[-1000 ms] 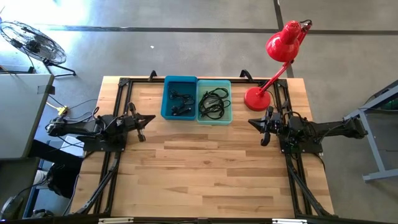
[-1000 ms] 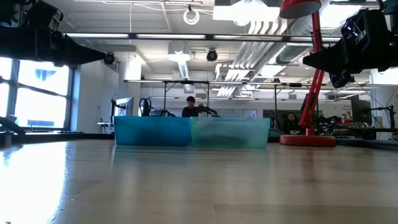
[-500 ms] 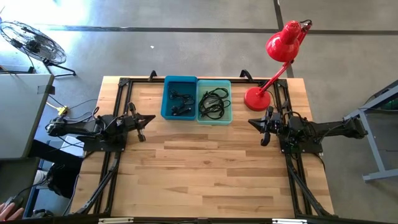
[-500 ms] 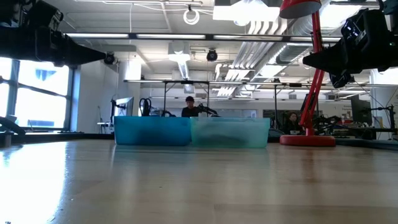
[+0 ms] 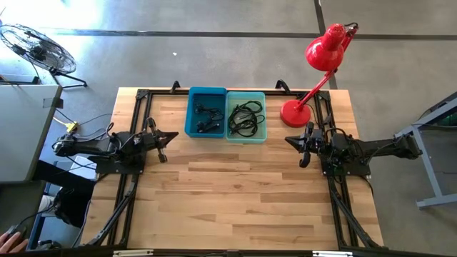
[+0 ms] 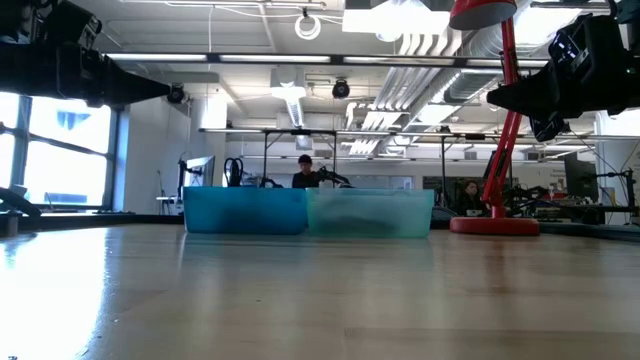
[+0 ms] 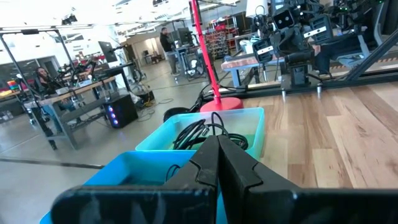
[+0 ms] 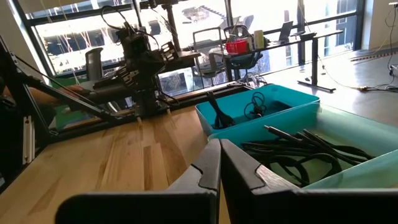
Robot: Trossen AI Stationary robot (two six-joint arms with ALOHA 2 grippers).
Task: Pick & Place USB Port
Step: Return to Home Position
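Comparing against one second back: nothing on the table [image 5: 235,185] has shifted and neither arm has moved, so homing looks complete. Left gripper [image 5: 170,135] sits folded back at the left side, pointing inward. Right gripper [image 5: 291,140] mirrors it at the right side, just beside the red lamp [image 5: 294,113] base. Both have fingers pressed together, carrying nothing. Black USB cables [image 5: 245,118] lie in the green bin [image 5: 246,93], with fewer in the blue bin [image 5: 207,90]. None are visible on the wood. Judgement: sorting finished.
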